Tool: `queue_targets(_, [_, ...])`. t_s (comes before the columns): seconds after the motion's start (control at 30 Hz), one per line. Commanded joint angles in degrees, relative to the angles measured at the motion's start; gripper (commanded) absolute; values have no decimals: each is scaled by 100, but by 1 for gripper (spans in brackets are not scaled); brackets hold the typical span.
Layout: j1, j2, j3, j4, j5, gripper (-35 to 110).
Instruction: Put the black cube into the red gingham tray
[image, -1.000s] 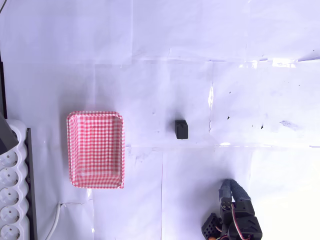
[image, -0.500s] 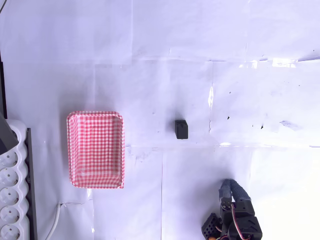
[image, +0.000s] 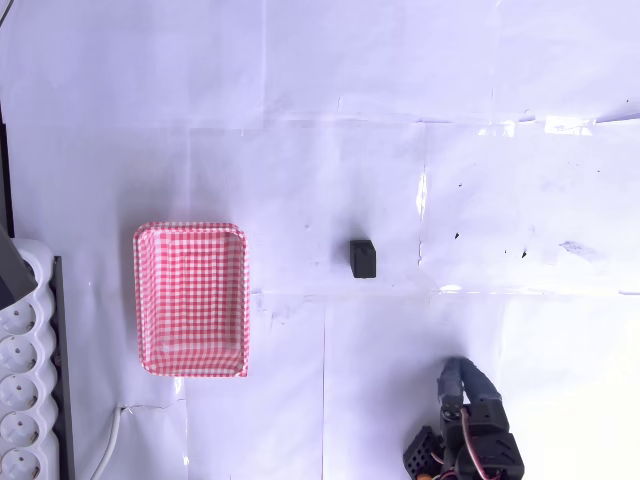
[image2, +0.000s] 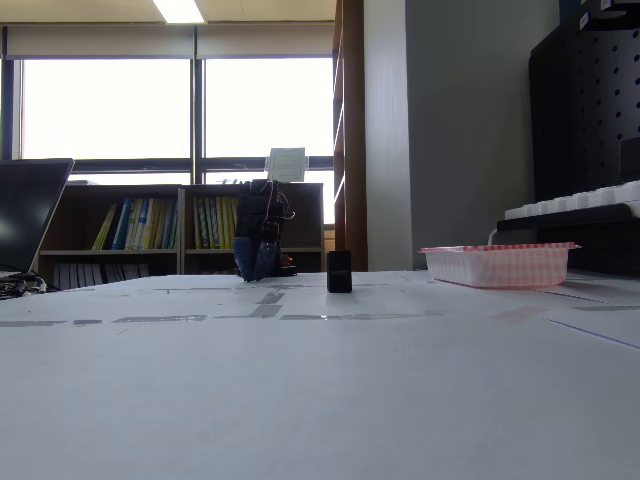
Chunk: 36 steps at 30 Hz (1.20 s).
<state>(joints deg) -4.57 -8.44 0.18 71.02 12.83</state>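
The black cube (image: 363, 258) rests on the white paper-covered table near the middle of the overhead view. In the fixed view the cube (image2: 339, 271) stands upright on the table. The red gingham tray (image: 191, 298) lies well to the cube's left in the overhead view, with nothing in it. In the fixed view the tray (image2: 497, 264) is at the right. My gripper (image: 457, 372) is folded back near the bottom edge, below and to the right of the cube and well apart from it. Its fingers look shut with nothing between them. In the fixed view the gripper (image2: 256, 268) hangs down behind the cube.
A white power strip (image: 24, 400) with a cable (image: 108, 445) lies along the left edge, beside the tray. Open table stretches between the cube and the tray. A laptop (image2: 28, 215) stands at the left of the fixed view.
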Motion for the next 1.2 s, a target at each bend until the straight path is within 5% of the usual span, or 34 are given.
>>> queue_targets(0.0, [-229,1090,167,-967,686,1])
queue_targets(0.07, [-519,1758,396,-1925,-220,4])
queue_targets(0.2, [-1002,3182,1151,-2127,26,14])
queue_targets(0.43, [-1890,5062,2030,-3103,-1230,38])
queue_targets(0.6, [-1723,5810,1362,-5247,-835,44])
queue_targets(0.7, [-1600,6152,211,-7884,-290,46])
queue_targets(1.17, [-1661,8842,149,-11936,-729,47])
